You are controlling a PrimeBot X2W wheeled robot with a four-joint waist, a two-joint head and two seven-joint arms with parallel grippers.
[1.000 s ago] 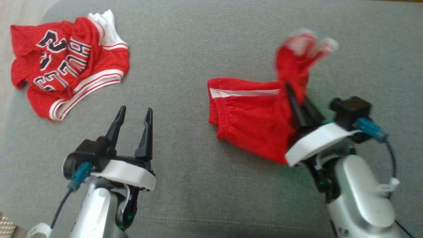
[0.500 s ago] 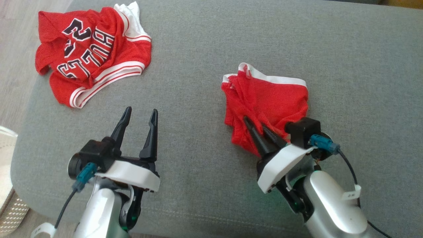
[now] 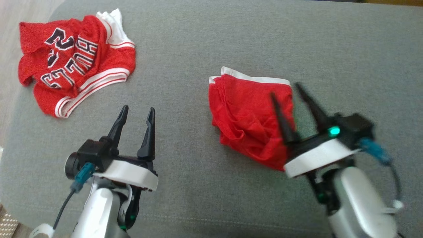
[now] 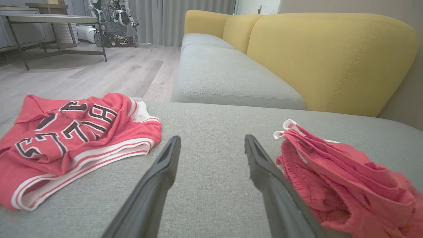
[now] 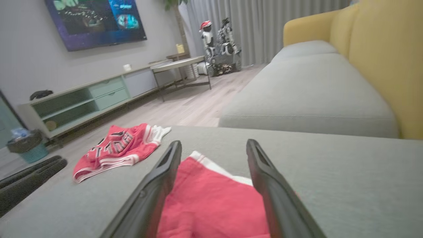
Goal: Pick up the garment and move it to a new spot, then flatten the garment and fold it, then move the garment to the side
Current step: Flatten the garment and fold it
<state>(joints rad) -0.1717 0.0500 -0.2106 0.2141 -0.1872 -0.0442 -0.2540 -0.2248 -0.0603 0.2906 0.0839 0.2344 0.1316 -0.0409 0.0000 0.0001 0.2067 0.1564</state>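
The garment (image 3: 248, 115), red shorts with a white trim band, lies folded in a loose heap on the grey cushion (image 3: 198, 49), right of centre. My right gripper (image 3: 284, 89) is open, its fingers spread over the garment's right edge and holding nothing. In the right wrist view the garment (image 5: 211, 198) lies between and below that gripper's (image 5: 214, 142) open fingers. My left gripper (image 3: 137, 108) hovers open over bare cushion, left of the garment. The left wrist view has the garment (image 4: 330, 172) just right of its gripper (image 4: 212, 138).
A red jersey (image 3: 72, 69) with black-and-white lettering lies crumpled at the cushion's far left corner, by the edge and the wooden floor (image 3: 19, 10). Yellow sofa backrests (image 4: 330, 56) rise behind the cushion. A low table (image 5: 178, 67) and TV cabinet (image 5: 82, 99) stand across the floor.
My right gripper has opened and let go of the garment, which now lies folded over on the cushion. The head camera shifted between frames. The left arm has stayed put.
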